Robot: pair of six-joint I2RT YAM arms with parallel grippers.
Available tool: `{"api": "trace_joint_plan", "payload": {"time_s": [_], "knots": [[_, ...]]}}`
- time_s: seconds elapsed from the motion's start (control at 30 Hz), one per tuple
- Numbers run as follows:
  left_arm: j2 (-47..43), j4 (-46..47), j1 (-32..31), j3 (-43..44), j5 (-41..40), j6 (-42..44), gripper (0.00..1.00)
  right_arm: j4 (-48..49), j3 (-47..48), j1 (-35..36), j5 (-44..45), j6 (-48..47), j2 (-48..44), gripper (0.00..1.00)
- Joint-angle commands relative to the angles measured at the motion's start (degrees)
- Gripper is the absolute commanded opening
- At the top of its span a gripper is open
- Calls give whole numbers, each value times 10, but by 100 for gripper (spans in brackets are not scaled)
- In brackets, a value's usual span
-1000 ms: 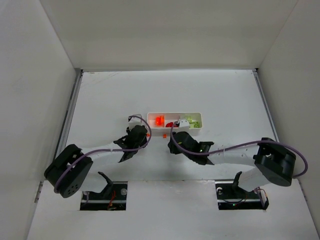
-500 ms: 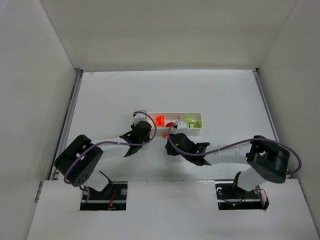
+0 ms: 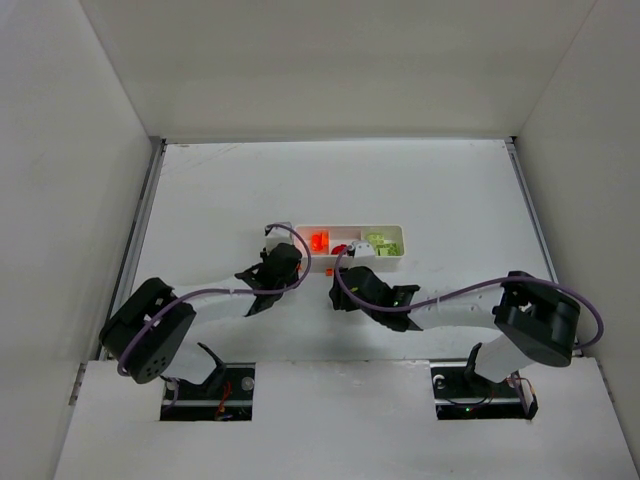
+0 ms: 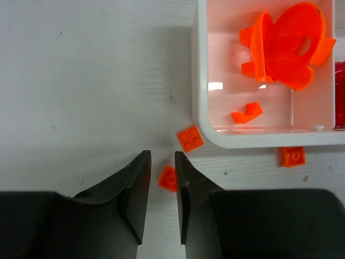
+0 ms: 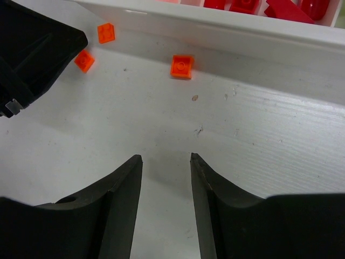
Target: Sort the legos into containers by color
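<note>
The white tray [image 3: 392, 256] holds orange [image 3: 318, 241], red [image 3: 345, 247] and yellow-green [image 3: 380, 243] legos in its three compartments. My left gripper [image 3: 283, 262] is low at the tray's near left corner [image 4: 200, 127]. It is open by a narrow gap [image 4: 162, 162], and a small orange brick [image 4: 167, 178] lies on the table between the jaws, against the right finger. A second orange brick [image 4: 190, 138] lies at the corner. A third [image 4: 292, 156] lies along the tray's front wall, also in the right wrist view [image 5: 182, 67]. My right gripper [image 5: 166, 159] is open and empty, short of that brick.
The left compartment holds a large orange round piece [image 4: 294, 46] and a small orange bit [image 4: 247, 112]. The left gripper's black body [image 5: 32, 48] is close on the right gripper's left. White walls enclose the table [image 3: 450, 190] on three sides.
My left gripper has shifted slightly at the tray's near left corner. My right gripper has shifted slightly left. The loose bricks have not moved.
</note>
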Motion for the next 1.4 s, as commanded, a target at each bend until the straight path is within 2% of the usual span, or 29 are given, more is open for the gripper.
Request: {"api": "trace_joint_plan", "payload": {"time_s": [0.0, 0.17, 0.4, 0.63, 1.03, 1.37], "knots": [[-15, -15, -6, -5, 1, -8, 27, 36, -6, 0, 8, 2, -21, 47], [-31, -26, -22, -10, 2, -11, 34, 37, -14, 0, 9, 9, -25, 47], [-13, -28, -39, -7, 3, 3, 31, 41, -10, 0, 12, 11, -21, 47], [-10, -38, -34, -4, -16, -6, 29, 34, -23, 3, 25, 12, -56, 47], [-82, 0, -53, -30, -23, 6, 30, 34, -28, 3, 22, 13, -52, 47], [-31, -24, -31, -11, -27, 12, 33, 34, -29, 3, 23, 14, -60, 47]]}}
